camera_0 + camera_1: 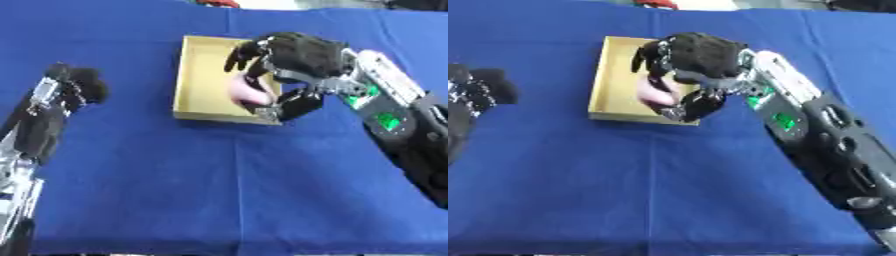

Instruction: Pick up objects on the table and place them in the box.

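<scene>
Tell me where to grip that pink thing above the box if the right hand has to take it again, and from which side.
Come from the right. The pink object is held above the box, whose low walls don't block a sideways approach. The right hand already holds it with fingers and thumb curled round it, so probably pinch across its rounded middle. Its exact shape is hidden by the hand.

Black right hand (302, 55) on a silver-and-black forearm (385, 95) with green lights.
</scene>
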Tool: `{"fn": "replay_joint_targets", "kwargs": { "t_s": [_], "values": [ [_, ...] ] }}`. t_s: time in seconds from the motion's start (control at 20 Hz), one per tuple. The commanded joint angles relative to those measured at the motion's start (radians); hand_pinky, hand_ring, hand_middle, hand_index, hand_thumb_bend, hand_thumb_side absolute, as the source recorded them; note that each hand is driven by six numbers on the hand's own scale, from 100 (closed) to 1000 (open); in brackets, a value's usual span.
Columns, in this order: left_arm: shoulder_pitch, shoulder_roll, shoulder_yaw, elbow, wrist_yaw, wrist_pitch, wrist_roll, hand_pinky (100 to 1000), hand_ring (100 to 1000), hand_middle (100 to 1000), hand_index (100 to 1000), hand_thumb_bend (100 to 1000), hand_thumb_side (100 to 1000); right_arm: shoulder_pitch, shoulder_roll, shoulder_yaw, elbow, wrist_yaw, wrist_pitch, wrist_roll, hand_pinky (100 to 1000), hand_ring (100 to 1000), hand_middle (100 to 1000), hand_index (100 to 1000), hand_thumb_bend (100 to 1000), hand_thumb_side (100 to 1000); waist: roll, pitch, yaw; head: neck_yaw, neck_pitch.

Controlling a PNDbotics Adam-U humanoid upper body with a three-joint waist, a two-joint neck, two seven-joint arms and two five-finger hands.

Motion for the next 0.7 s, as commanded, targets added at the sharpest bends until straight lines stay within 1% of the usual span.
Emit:
{"fn": "replay_joint_targets", "kwargs": {
  "t_s": [0.05,0.2,0.4,0.7],
  "values": [
    [-0.012,0.013,0.004,-0.017,0.003,-0.005,-0.002,748,689,626,780,174,1000,-0.04,-0.037,-0.036,0.008,0.008,0.019,0.001,702,698,747,379,100,180,0.003,-0.019,0.005,-0.001,0.005],
    [-0.018,0.013,0.0,-0.019,0.006,-0.005,-0.004,749,689,626,780,174,1000,-0.068,-0.036,-0.053,0.051,0.017,0.03,-0.003,706,701,749,380,109,172,0.003,-0.018,0.016,-0.004,0.005],
    [-0.026,0.011,-0.005,-0.021,0.01,-0.005,-0.01,749,689,625,780,173,1000,-0.101,-0.022,-0.082,0.132,0.055,0.044,-0.026,701,698,747,381,100,162,0.003,-0.016,0.032,-0.012,0.005],
    [-0.036,0.009,-0.015,-0.024,0.013,-0.005,-0.02,749,689,625,780,172,1000,-0.146,0.035,-0.12,0.27,0.122,0.057,-0.074,692,694,747,395,100,170,0.003,-0.01,0.058,-0.032,0.005]
  ]
}}
